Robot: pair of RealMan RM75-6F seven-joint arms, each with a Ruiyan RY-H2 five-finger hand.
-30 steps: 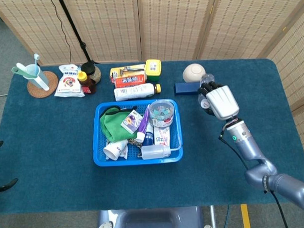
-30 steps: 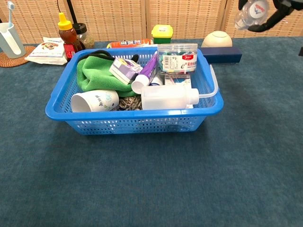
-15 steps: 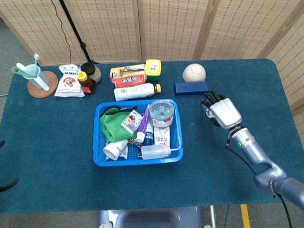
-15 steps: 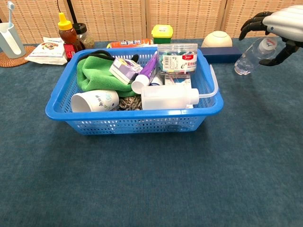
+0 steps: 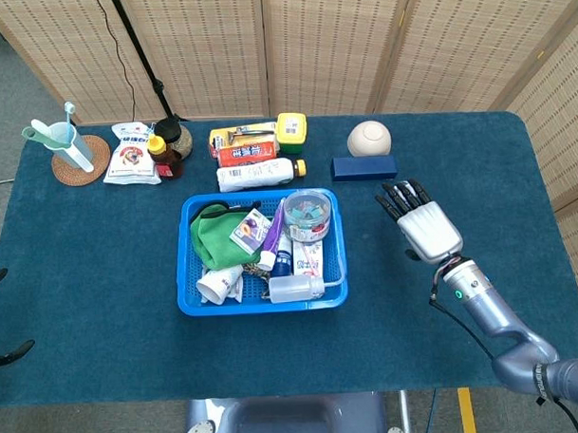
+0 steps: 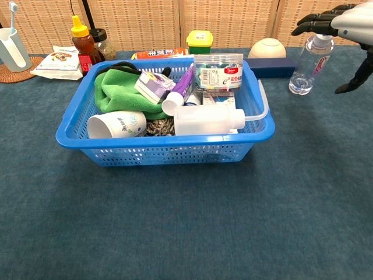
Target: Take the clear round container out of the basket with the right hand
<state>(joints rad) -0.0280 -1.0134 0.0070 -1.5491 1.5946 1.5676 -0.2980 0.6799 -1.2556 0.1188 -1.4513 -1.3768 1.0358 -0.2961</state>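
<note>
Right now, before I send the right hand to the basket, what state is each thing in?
clear round container: upright in the blue basket, lid on, untouched.
white squeeze bottle: lying on its side in the basket.
paper cup: tipped on its side in the basket.
water bottle: upright on the table, cap on, released.
right hand: above the water bottle, fingers spread, holding nothing.
left hand: barely visible at the table's edge, open, holding nothing.

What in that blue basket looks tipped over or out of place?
In the blue basket, a white cup and a translucent squeeze bottle lie on their sides. The clear round container stands upright. Nothing looks spilled.
</note>
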